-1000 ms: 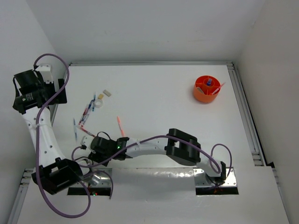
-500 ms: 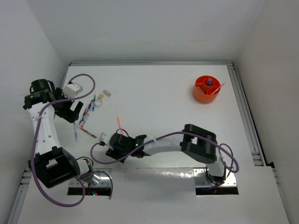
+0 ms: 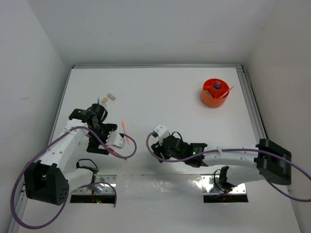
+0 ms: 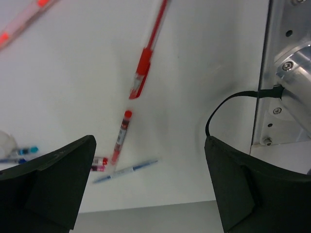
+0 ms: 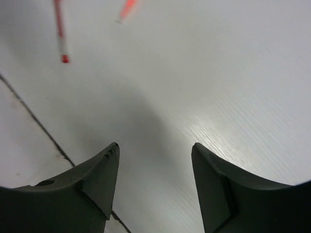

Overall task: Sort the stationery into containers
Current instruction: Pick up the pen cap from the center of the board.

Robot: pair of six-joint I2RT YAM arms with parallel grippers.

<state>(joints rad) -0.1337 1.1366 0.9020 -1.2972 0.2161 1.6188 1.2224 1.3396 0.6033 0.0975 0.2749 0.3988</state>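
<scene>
The left fingers (image 4: 48,184) are held wide apart, empty, over a red pen (image 4: 144,63) at lower left; the right fingers (image 5: 87,189) are parted, empty, above the tabletop (image 5: 218,73) at lower centre.

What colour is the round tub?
The round tub is orange, seen best in the top external view.

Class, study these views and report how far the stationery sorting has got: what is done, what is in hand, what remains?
Done: the orange tub holds a blue-capped bottle and a pink pen.
In hand: nothing. The left gripper and right gripper are both open and empty.
Left: a red pen, a blue-and-white pen and a beige block lie loose on the table.
</scene>
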